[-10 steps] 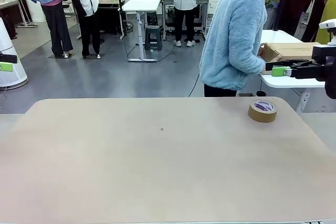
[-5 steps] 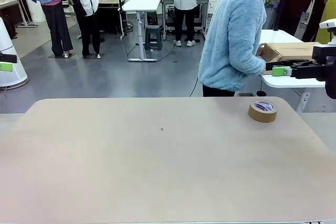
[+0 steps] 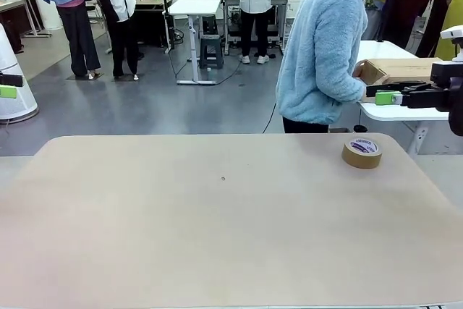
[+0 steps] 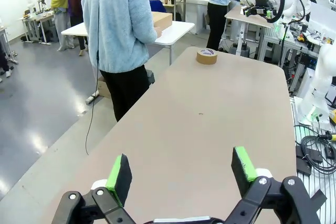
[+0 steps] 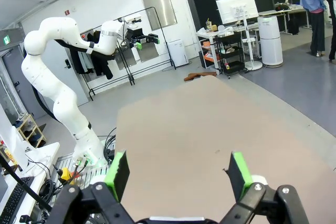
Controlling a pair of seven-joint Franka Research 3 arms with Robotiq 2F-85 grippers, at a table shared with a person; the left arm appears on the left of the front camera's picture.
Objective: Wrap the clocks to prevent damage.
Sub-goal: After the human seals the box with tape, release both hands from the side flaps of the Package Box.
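The clocks are out of view. My left gripper (image 4: 181,162) hangs open over the near end of the bare tan table (image 4: 210,124), with nothing between its green pads; its tip also peeks in at the left edge in the front view (image 3: 7,86). My right gripper (image 5: 178,163) is open and holds nothing, above the table's other end. In the front view it hovers at the right edge (image 3: 391,95), level with the side table.
A brown tape roll (image 3: 362,153) lies flat at the table's far right corner. A person in a light blue fleece (image 3: 322,48) stands at the far side, turned toward a white side table with a cardboard box (image 3: 396,70).
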